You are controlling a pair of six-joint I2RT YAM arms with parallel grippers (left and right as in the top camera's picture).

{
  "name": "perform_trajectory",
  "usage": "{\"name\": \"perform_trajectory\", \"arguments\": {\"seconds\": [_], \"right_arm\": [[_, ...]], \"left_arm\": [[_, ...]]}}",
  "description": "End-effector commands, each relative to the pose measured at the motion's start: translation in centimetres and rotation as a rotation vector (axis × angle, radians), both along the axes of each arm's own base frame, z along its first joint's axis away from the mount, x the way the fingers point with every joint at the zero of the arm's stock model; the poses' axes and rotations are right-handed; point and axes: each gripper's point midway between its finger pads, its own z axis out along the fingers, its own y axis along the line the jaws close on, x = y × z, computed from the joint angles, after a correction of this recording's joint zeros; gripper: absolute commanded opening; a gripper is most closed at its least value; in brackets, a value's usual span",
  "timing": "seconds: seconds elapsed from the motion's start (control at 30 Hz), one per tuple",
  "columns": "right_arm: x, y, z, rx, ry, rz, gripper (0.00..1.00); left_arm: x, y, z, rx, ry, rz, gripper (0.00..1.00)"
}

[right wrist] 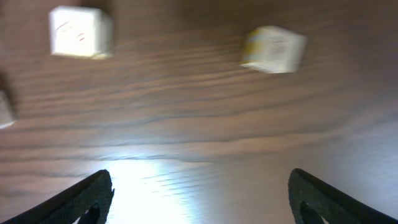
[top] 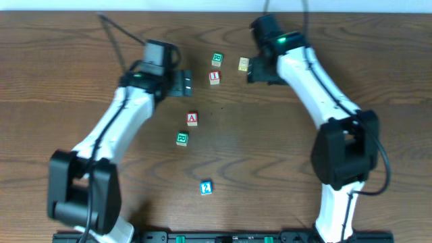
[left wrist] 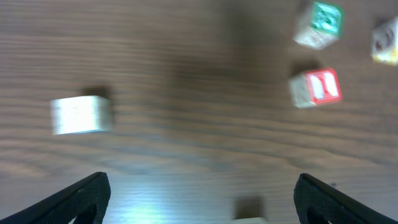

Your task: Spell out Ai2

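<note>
Several letter blocks lie on the wooden table. A red "A" block is mid-table, a red "I" block is behind it, and a blue "2" block is near the front. My left gripper is open and empty, left of the "I" block. The left wrist view shows it over bare wood, with the red block ahead right. My right gripper is open and empty next to a yellow block. In the right wrist view it is short of that block.
A green block sits behind the "I" block and another green block lies in front of the "A". A pale block shows left in the left wrist view. A white-sided block shows upper left in the right wrist view.
</note>
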Motion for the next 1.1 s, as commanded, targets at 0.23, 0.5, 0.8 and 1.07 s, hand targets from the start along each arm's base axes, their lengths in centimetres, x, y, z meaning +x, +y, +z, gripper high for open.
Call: {"name": "perform_trajectory", "arguments": {"seconds": [0.23,0.5,0.8,1.07], "right_arm": [[-2.6,-7.8,7.7,-0.011,-0.063,-0.133,0.99],[-4.7,-7.9,8.1,-0.017,-0.003,-0.13,0.99],[-5.6,-7.3,7.8,-0.014,0.032,-0.123,0.99],[-6.3,-7.2,7.7,-0.021,0.061,-0.118,0.99]], "left_arm": [[4.8,-7.1,-0.8,0.059,0.06,-0.099,0.96],[5.4,-9.1,-1.5,0.024,0.207,-0.113,0.96],[5.2,-11.6,-3.9,-0.053,0.256,-0.054,0.99],[6.0,-11.4,-4.6,0.008,0.203,0.046,1.0]]}}
